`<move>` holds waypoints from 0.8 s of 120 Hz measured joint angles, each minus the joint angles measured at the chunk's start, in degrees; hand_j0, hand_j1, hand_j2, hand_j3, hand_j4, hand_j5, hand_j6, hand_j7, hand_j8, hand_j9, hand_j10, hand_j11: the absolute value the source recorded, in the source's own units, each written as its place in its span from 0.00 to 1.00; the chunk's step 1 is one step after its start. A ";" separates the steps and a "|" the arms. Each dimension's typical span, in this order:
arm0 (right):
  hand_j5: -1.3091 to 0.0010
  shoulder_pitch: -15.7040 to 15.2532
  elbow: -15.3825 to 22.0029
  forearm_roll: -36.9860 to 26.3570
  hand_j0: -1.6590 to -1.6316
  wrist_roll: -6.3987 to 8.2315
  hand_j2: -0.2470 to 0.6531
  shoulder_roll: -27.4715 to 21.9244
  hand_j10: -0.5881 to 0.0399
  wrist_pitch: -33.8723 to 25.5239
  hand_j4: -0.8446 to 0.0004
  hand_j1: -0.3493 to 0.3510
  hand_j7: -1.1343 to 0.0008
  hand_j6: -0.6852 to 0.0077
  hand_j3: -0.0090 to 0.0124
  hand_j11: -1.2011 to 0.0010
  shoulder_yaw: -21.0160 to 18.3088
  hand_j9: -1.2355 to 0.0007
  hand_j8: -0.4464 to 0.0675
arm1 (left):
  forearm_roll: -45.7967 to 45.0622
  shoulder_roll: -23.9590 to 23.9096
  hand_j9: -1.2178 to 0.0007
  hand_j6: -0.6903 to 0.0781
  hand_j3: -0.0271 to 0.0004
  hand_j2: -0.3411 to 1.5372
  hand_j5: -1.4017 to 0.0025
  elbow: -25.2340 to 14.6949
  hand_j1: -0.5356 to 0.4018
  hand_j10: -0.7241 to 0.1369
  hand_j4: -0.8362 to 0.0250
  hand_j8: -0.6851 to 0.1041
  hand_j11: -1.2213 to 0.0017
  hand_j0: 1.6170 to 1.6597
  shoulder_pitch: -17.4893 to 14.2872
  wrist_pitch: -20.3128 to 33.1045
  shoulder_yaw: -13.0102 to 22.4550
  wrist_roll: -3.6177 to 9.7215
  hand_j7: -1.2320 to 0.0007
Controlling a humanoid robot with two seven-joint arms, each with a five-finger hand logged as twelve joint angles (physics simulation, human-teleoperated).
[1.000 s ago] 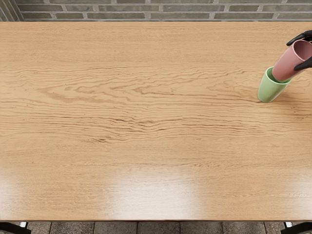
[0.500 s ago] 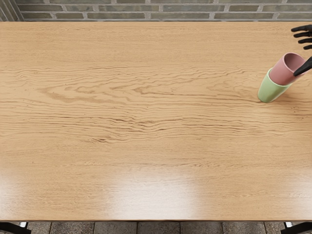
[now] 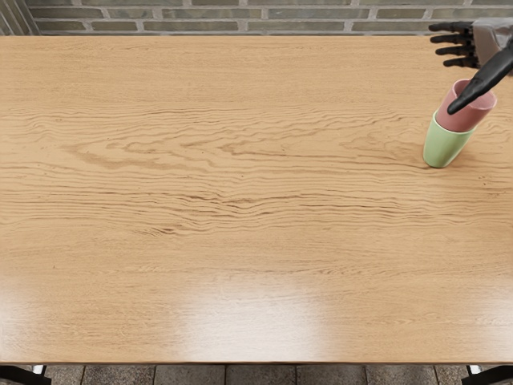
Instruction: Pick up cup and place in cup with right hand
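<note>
At the table's right side the green cup (image 3: 446,147) stands on the wood. The pink cup (image 3: 458,120) sits with its lower part inside the green one, its upper part showing above the green rim. My right hand (image 3: 454,76) comes in at the upper right with its fingers spread and nothing grasped. Its thumb stretches across the pink cup's opening and covers part of the rim; whether it touches the cup cannot be told.
The wooden table (image 3: 240,176) fills most of the view. Its far edge runs along a grey brick wall (image 3: 309,14), its front edge above a tiled floor (image 3: 260,374).
The pink cup has dropped deeper into the green cup and stands straighter. My right hand has let it go, spread its fingers and come further left into view.
</note>
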 joint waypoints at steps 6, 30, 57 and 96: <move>0.99 0.59 0.62 1.86 0.04 -0.08 0.27 0.25 0.93 1.12 0.99 0.01 0.99 0.98 0.42 0.99 -0.07 0.99 0.86 | 0.00 0.00 0.99 0.88 0.98 0.18 0.99 0.00 0.93 0.83 0.96 0.85 0.99 0.96 0.00 0.00 0.00 0.00 0.99; 1.00 1.52 3.28 10.28 0.04 -1.47 0.27 3.40 0.93 3.91 0.99 0.00 1.00 0.98 0.42 1.00 -0.04 1.00 0.86 | 0.00 0.00 0.99 0.88 0.98 0.18 0.99 0.00 0.93 0.83 0.96 0.85 0.99 0.96 -0.02 0.00 0.00 0.00 0.99; 1.00 0.89 7.42 16.68 0.04 -2.90 0.27 10.17 0.93 4.34 1.00 0.00 1.00 0.99 0.42 1.00 -0.48 1.00 0.87 | 0.00 0.00 0.99 0.88 0.98 0.18 0.99 0.00 0.93 0.83 0.96 0.85 0.99 0.96 0.00 0.00 0.00 0.00 0.99; 1.00 -3.22 13.59 22.74 0.04 -3.09 0.27 13.31 0.94 4.39 1.00 0.00 1.00 0.99 0.42 1.00 -0.68 1.00 0.87 | -0.03 0.00 0.99 0.88 0.98 0.18 0.99 0.00 0.93 0.83 0.96 0.85 0.99 0.96 -0.11 0.00 0.00 0.00 0.99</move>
